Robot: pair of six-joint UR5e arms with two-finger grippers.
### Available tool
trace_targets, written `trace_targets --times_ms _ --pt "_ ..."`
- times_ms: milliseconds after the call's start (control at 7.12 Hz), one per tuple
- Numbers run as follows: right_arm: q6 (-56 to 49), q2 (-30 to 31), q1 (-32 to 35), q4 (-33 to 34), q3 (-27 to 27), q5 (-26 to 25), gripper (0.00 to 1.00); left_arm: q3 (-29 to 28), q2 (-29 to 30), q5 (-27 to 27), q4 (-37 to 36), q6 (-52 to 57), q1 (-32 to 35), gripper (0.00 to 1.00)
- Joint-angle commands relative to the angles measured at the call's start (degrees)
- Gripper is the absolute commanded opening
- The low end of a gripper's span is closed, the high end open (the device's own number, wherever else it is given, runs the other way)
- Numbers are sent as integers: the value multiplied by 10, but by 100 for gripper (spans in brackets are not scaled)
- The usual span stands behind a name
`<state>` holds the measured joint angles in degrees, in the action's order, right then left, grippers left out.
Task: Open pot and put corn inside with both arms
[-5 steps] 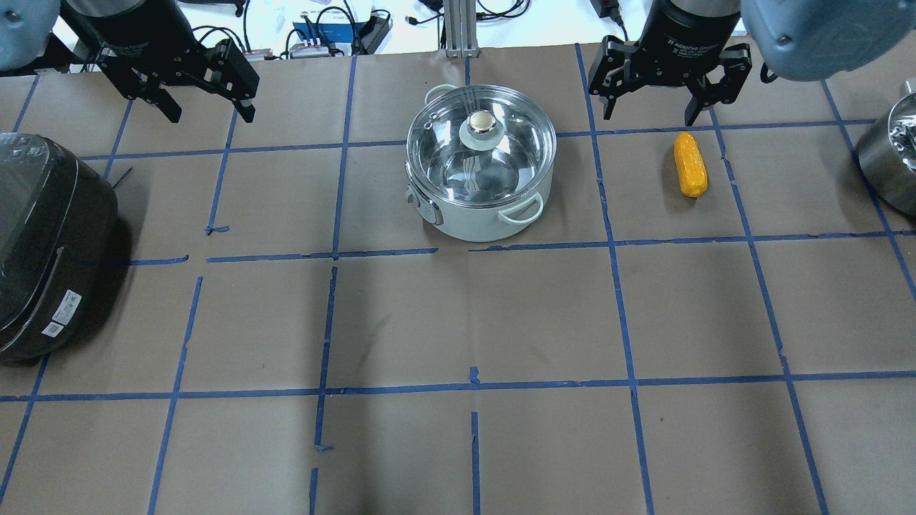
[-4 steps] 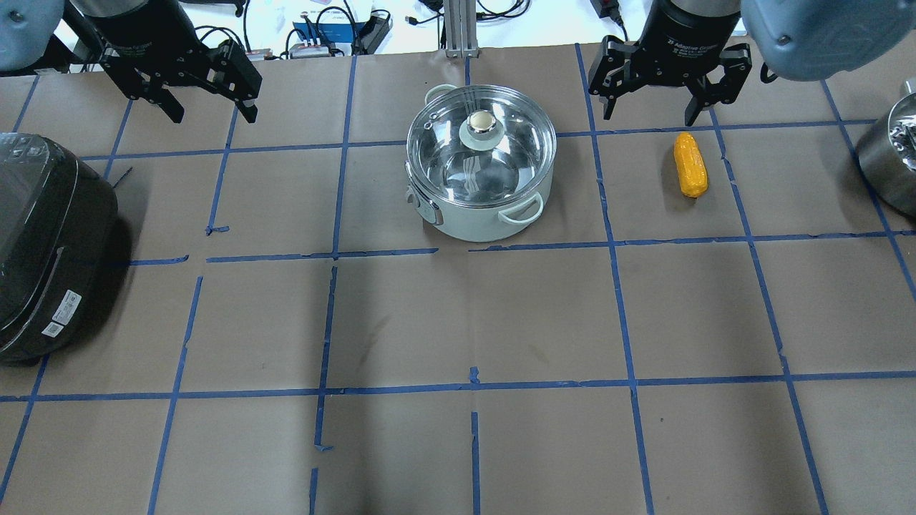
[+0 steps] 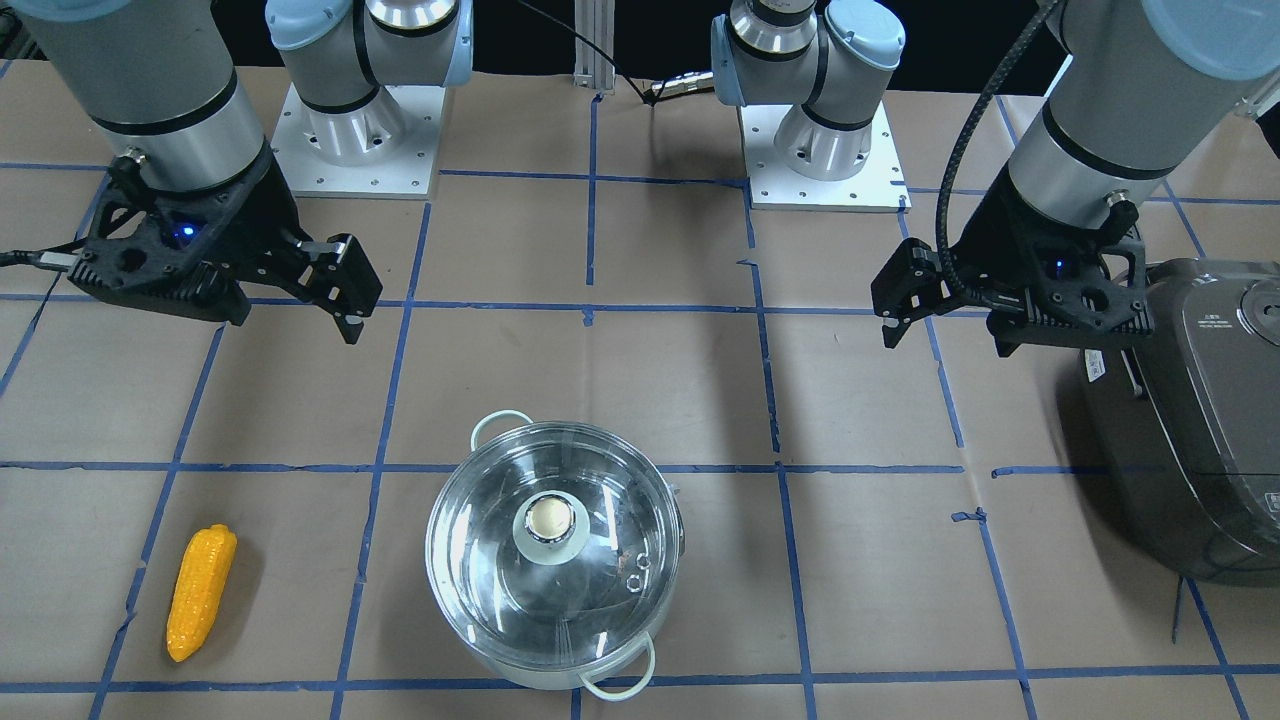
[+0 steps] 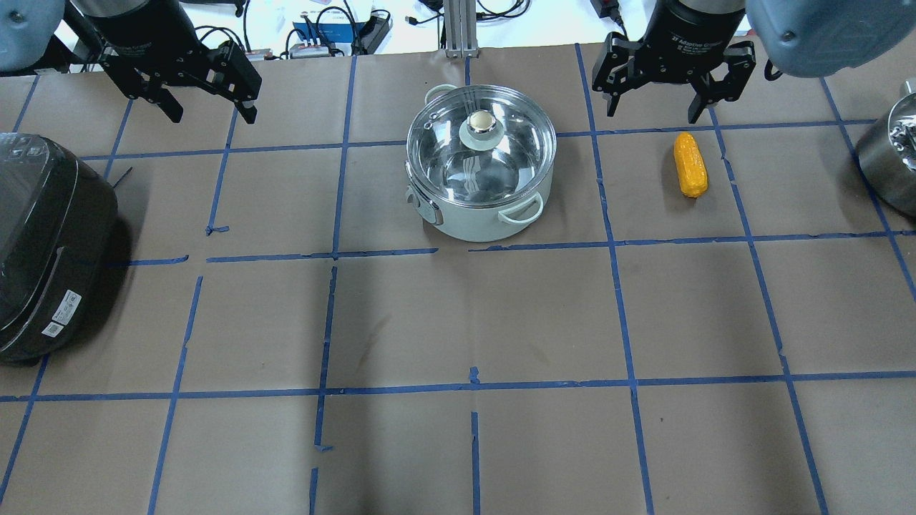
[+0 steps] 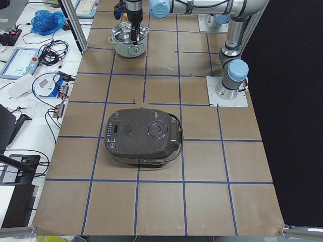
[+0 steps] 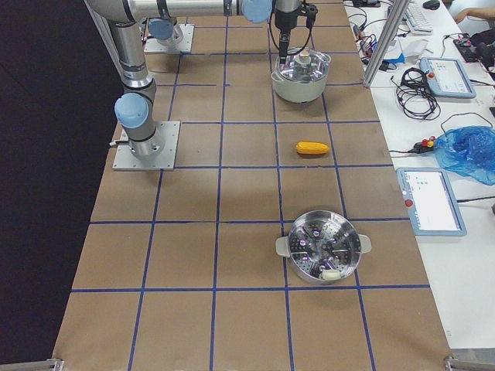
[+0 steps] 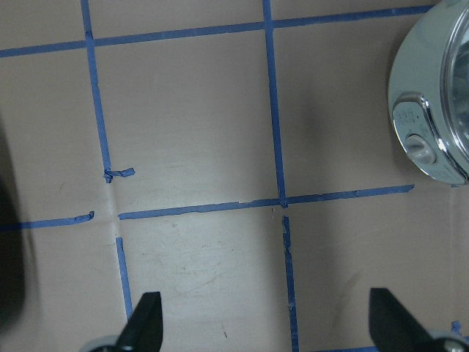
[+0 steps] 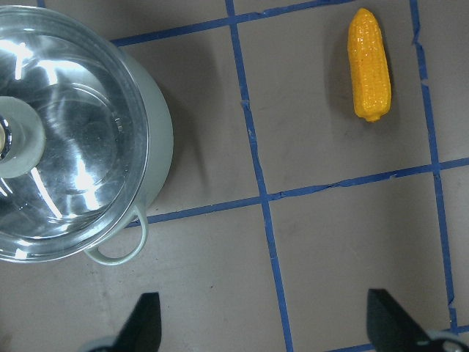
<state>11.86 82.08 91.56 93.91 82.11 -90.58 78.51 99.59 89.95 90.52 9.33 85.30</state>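
Observation:
The steel pot (image 4: 481, 207) stands at the table's far middle with its glass lid (image 4: 501, 154) and knob (image 4: 481, 123) on; it also shows in the front view (image 3: 555, 620) and the right wrist view (image 8: 66, 132). The orange-yellow corn (image 4: 690, 164) lies flat to the pot's right, also in the front view (image 3: 200, 590) and the right wrist view (image 8: 368, 64). My right gripper (image 4: 653, 113) is open and empty, hovering just behind the corn. My left gripper (image 4: 212, 114) is open and empty, hovering well left of the pot; its wrist view shows only the pot's edge (image 7: 432, 110).
A dark rice cooker (image 4: 50, 243) sits at the table's left edge, close under the left arm in the front view (image 3: 1200, 420). A steel steamer pot (image 4: 891, 154) stands at the right edge. The arm bases (image 3: 355, 130) are bolted at the table's robot side.
The right gripper has shifted slightly right and away from the camera, still behind the corn. The left gripper has barely moved. Pot and corn are unmoved.

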Motion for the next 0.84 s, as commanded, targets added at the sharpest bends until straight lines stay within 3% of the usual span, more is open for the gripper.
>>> trace_targets --times_ms 0,140,281,561,702 --pt "-24 -12 -36 2 -15 -1 100 -1 1 4 7 -18 1 100" --pt "-34 -37 -51 4 -31 -1 100 -8 23 -6 -13 -60 28 100" --pt "-47 -76 -66 9 -52 -2 100 -57 76 -3 -34 -73 89 100" --pt "-85 -164 -90 99 -45 -1 99 -223 235 -20 -27 -140 165 100" --pt "-102 -190 -116 108 -36 0 97 -269 280 -27 -26 -182 201 100"
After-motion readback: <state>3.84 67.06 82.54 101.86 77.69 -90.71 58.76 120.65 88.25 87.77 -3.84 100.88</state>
